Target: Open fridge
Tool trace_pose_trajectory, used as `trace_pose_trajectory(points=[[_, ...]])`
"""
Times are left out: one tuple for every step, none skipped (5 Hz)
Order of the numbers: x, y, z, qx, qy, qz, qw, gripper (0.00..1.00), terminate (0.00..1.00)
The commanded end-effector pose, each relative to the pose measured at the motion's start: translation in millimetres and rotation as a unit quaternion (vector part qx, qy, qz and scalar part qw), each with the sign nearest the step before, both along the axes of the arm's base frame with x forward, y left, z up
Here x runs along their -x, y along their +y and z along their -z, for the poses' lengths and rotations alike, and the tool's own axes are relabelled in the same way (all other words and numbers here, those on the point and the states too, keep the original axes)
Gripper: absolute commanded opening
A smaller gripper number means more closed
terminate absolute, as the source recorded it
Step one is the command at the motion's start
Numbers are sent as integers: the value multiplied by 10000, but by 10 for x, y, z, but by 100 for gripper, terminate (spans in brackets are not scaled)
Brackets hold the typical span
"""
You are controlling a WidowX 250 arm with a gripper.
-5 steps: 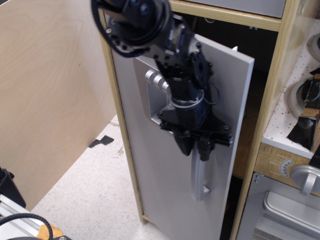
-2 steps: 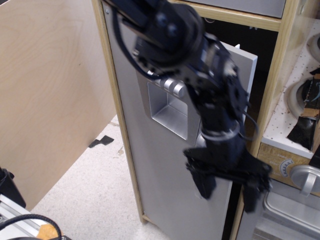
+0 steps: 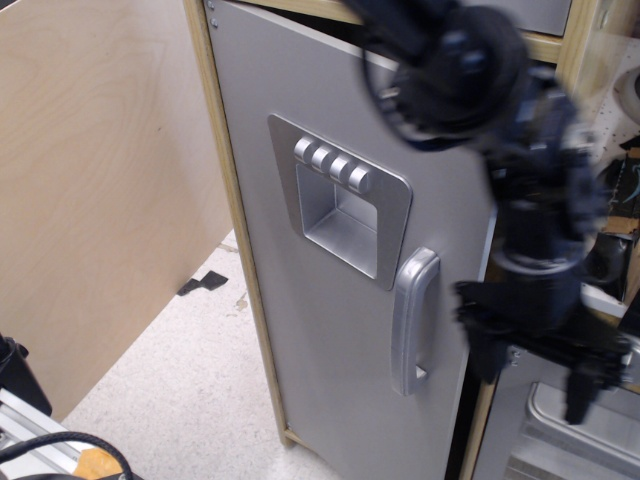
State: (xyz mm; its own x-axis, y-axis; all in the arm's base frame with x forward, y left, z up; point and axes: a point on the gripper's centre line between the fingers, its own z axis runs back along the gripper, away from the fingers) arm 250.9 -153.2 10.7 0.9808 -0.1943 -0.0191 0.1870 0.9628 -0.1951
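The fridge is a tall light-wood cabinet with a flat grey door (image 3: pixel 310 330). The door stands ajar, hinged on the left, with a dark gap along its top right. It carries a silver dispenser recess (image 3: pixel 345 210) with four round buttons and a vertical silver handle (image 3: pixel 413 322). My black gripper (image 3: pixel 530 375) hangs to the right of the door's free edge, at about the height of the handle's lower end. Its fingers (image 3: pixel 578 392) point down, spread apart and empty. My arm hides the door's upper right corner.
A large plywood panel (image 3: pixel 100 200) stands to the left, over a speckled floor with a black tape mark (image 3: pixel 205 283). The silver oven door (image 3: pixel 560 435) is at the lower right, below my gripper. A white pegboard shelf (image 3: pixel 610 120) is at the right edge.
My gripper was at the handle and has left it, swinging right and down past the door's edge. The handle and dispenser are now uncovered, and the door has swung slightly back in.
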Motion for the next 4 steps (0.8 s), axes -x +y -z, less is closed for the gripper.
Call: trace_pose_trajectory(points=[[-451,-201,-282,26,-286,733,9969,100,0],[-650,-45,-337,-119,-486,849,9951,100,0],[-746,196,-334,-201,-850,639,9941,100,0],[-725,323,-319,-448,-1294,114,9905,100,0]])
